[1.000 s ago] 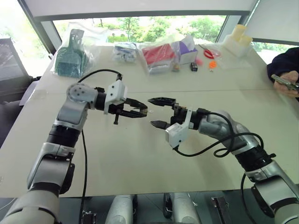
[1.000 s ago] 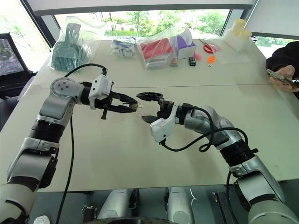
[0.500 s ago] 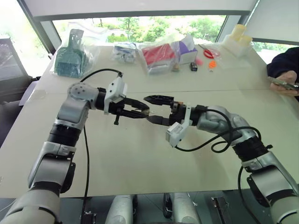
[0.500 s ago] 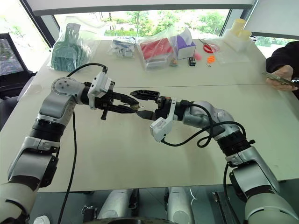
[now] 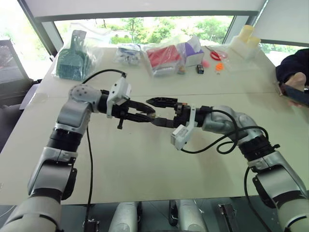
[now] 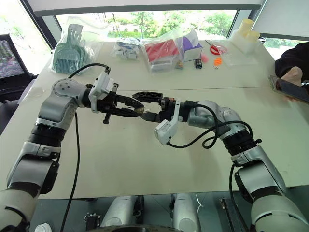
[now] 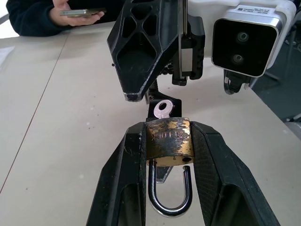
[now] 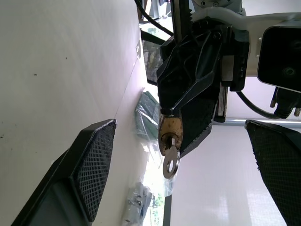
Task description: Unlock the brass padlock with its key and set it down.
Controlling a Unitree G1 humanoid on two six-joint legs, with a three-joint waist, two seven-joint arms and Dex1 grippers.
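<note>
Brass padlock (image 7: 168, 141) sits clamped in the left end effector (image 7: 169, 155), key (image 7: 162, 109) in place. Right end effector (image 5: 158, 112), fingers apart, has moved in around the key, ready to turn it.

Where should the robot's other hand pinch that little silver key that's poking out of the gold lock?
Probably on the small silver key's flat round head, the only part sticking out of the brass padlock held by the left gripper. The right gripper, open, should come straight at the lock's key end, opposite the silvery shackle, with one finger on each flat face so it can twist.
</note>
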